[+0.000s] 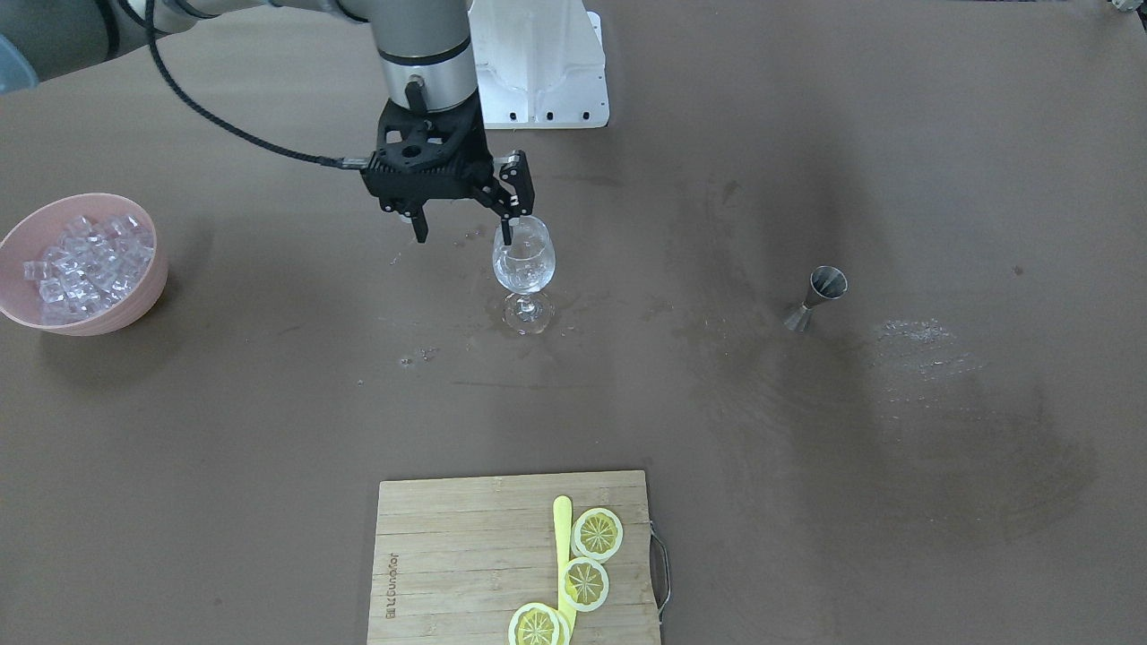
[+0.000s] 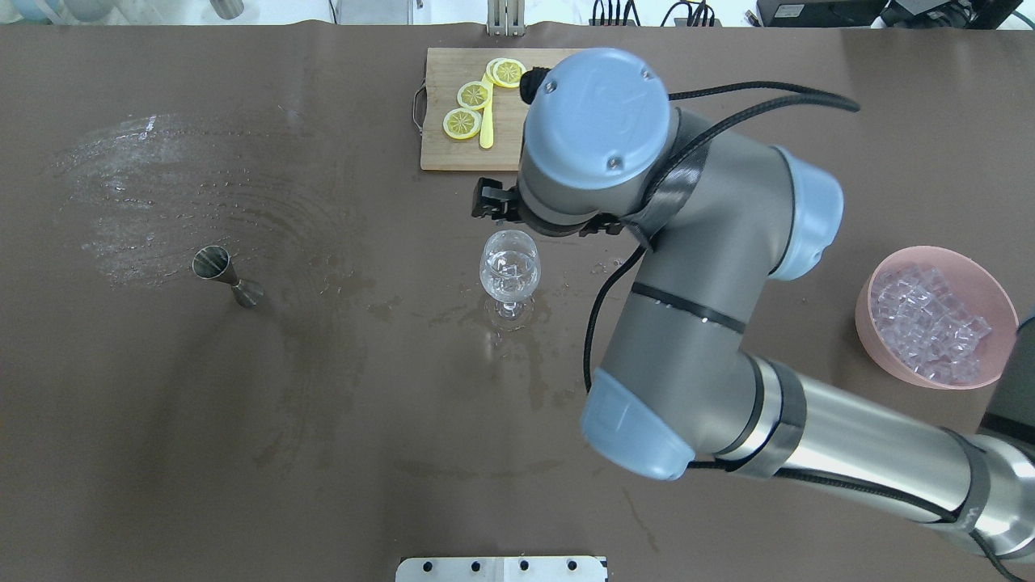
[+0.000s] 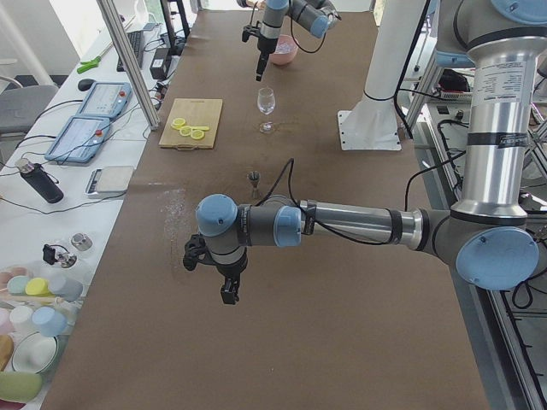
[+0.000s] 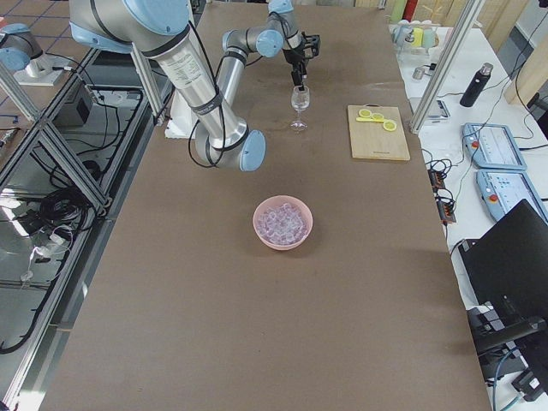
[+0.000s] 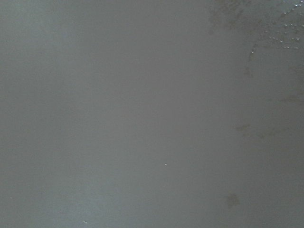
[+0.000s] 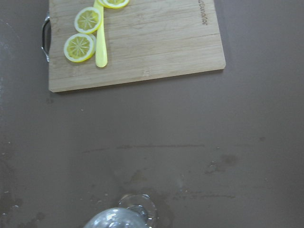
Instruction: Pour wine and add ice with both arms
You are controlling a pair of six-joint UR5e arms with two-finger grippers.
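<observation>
The right gripper (image 1: 463, 226) hangs over the glass (image 1: 524, 267) with its fingers (image 1: 418, 226) spread wide and nothing between them. One fingertip sits at the rim of the glass, on the side away from the robot's base; the other finger is out over bare table (image 1: 269, 403), clear of the glass. The glass stands upright just below, with clear contents in its bowl; whether these are cubes or liquid I cannot tell.

The ice (image 1: 88, 260) is piled in a pink bowl (image 1: 143, 300) well off to this gripper's right, apart from everything else. Beyond the gripper, away from the robot, lies a wooden board (image 1: 448, 555) with lemon slices (image 1: 597, 533) and a yellow strip on it. A metal jigger (image 1: 817, 296) stands well to the gripper's left, past the glass.

The left gripper (image 3: 211, 273) shows only in the side view, well above the table and far from the glass, so I cannot tell how its jaws stand. Its wrist camera sees only brown tabletop beneath it.
</observation>
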